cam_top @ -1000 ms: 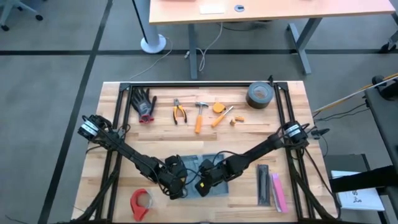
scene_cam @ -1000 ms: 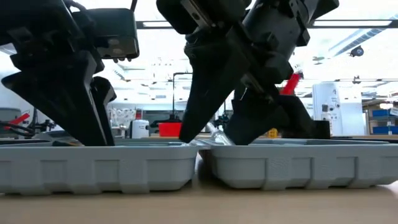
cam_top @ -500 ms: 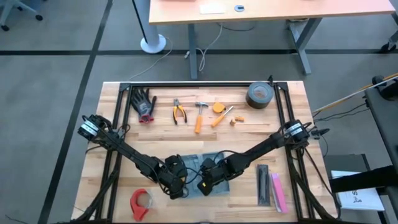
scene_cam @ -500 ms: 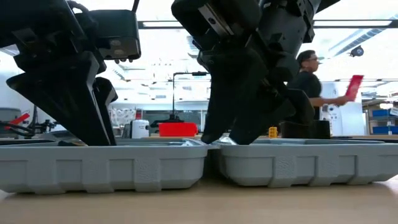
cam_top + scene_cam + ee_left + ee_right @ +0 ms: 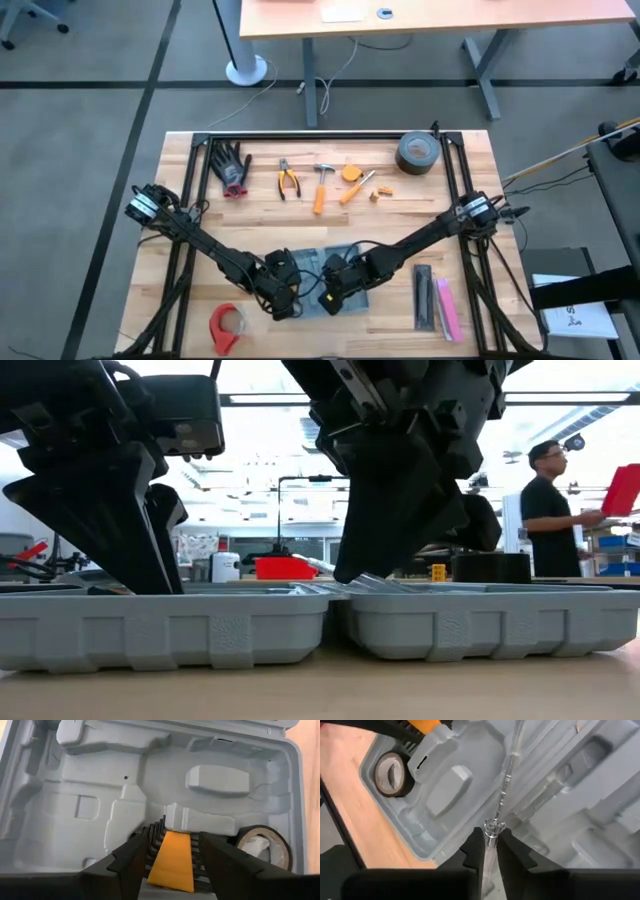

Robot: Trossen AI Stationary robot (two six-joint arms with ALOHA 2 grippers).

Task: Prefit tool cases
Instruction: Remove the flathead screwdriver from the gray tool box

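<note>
Right gripper [image 5: 490, 851] pinched on clear thin rod [image 5: 504, 790] over open tool case [image 5: 330, 270]. Left gripper [image 5: 170, 857] clamps orange-black tool set [image 5: 171, 861] in case tray.

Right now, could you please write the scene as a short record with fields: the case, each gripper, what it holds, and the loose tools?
case: open grey tool case, two tray halves, near table edge
left gripper: over one half, around an orange-and-black tool set
right gripper: at the hinge seam, shut on a thin clear tube
already in tray: roll of tape
loose tools: pliers, hammer, gloves, duct tape, far side
</note>
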